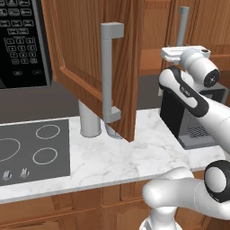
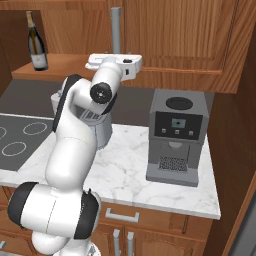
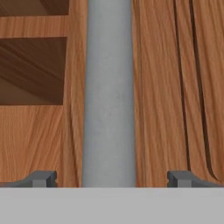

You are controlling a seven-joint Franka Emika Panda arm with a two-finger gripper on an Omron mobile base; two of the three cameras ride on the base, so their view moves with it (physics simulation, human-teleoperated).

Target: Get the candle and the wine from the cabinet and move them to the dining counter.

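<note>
The wine (image 2: 36, 42), a dark bottle with a pale label, stands upright on the shelf of the cabinet (image 2: 55, 67), whose left door (image 1: 90, 54) is swung wide open. My gripper (image 3: 111, 179) is open, raised in front of the shut right door. Its fingertips (image 3: 43, 178) straddle that door's grey bar handle (image 3: 109, 96) without touching it. From the right base view the hand (image 2: 113, 61) sits just below the same handle (image 2: 116, 25). The candle and the dining counter are out of view.
A coffee machine (image 2: 175, 135) stands on the marble worktop (image 2: 125, 170) at the right. A grey canister (image 1: 90, 119) stands under the open door, beside the cooktop (image 1: 33, 150). A microwave (image 1: 22, 40) hangs at the far left. The open door's handle (image 1: 108, 72) juts toward me.
</note>
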